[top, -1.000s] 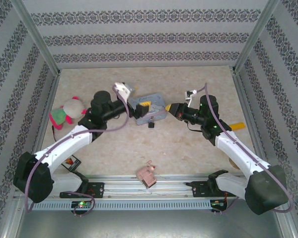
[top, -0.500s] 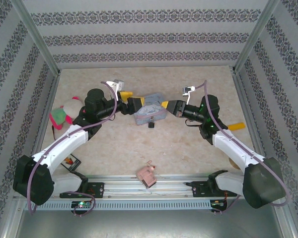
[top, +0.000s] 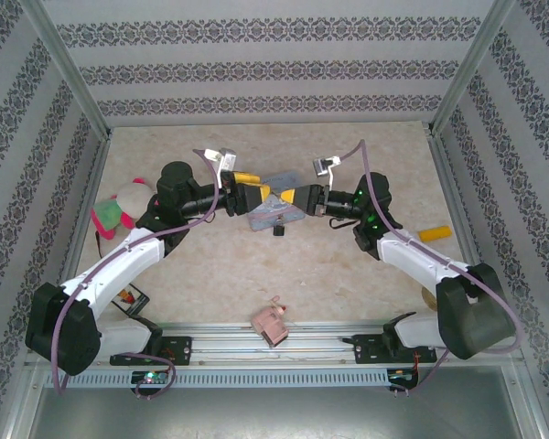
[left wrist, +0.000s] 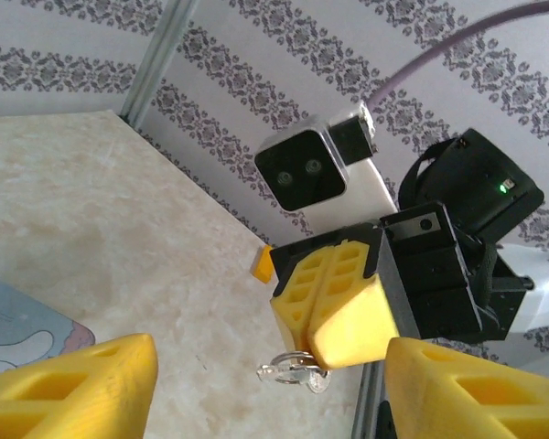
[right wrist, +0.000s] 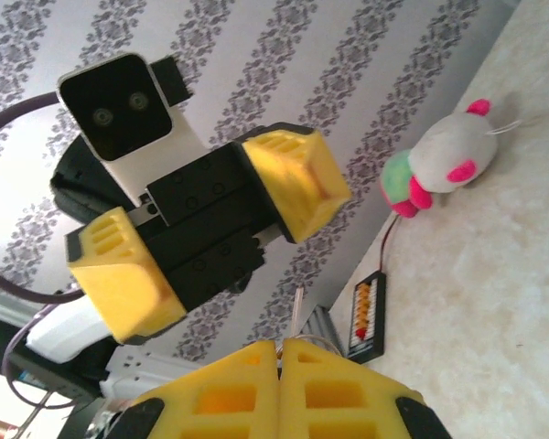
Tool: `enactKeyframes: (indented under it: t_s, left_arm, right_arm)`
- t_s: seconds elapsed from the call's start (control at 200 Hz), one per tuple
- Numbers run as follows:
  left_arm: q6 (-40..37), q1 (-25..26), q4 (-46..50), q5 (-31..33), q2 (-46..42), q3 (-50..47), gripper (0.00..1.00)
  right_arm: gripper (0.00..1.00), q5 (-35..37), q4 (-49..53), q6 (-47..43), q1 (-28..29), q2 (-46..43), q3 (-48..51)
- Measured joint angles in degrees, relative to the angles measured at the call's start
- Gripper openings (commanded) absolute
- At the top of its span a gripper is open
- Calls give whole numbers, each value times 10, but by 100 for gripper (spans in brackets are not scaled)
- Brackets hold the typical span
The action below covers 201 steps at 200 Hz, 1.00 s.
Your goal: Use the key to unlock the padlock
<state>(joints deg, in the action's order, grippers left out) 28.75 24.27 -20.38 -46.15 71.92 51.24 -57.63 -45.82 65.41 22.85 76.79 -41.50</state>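
Key transfer judged | key pinched in clamped right gripper | left gripper jaws parted | key is to be centred before closure.

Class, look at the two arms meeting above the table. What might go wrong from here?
1. The right gripper pinches the key at its very tip, ring dangling; a handover to the open left gripper may drop it.
2. The grippers face each other closely and may collide.
3. The padlock hangs on the zipper of the blue pouch, so it may slide.
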Motion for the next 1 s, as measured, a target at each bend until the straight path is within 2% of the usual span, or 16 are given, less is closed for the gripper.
enactKeyframes:
  t_s: [0.17,0.34,0.615,0.85,1.004]
  left_arm:
    - [0,1,3,-30,2,4,56]
    - [0,1,5,-45,3,5,42]
    - [16,1,4,-70,22,9,35]
    - [23,1,3,-76,26,9,24]
    - [29,1,-2,-76,27,9,22]
  right_arm:
    - [0,-14,-13,9,9,3,-16]
    - [0,-19,-17,13,10,3,-20]
    - [0,-18,-17,14,10,10,-20]
    - [0,-18,-17,14,10,15,-27]
    - [0,-18,-17,14,10,17,-28]
